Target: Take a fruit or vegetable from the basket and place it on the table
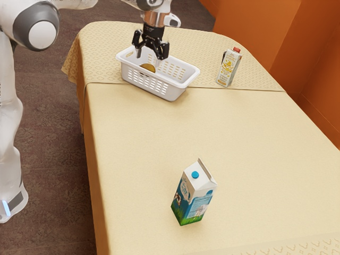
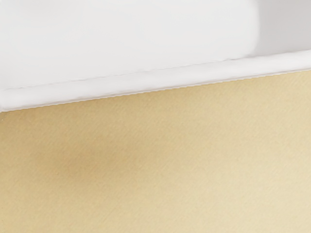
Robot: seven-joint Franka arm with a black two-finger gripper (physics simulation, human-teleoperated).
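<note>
My gripper point(image 1: 148, 58) points down over the white basket point(image 1: 185, 84), its two fingers spread apart with nothing seen between them. A round, yellow-brown fruit or vegetable point(image 1: 148, 67) lies inside the basket, just below the fingertips; which kind it is, I cannot tell. The basket's slotted wall partly hides its lower side. In the wrist view, the white basket edge point(image 2: 146, 88) runs slantwise beside the tan tablecloth point(image 2: 194, 160).
On the cream-covered table point(image 1: 133, 149), a juice carton with a red cap point(image 1: 228, 67) stands beyond the basket toward the exterior view's right. A blue and white milk carton point(image 1: 194, 194) stands nearer the exterior camera.
</note>
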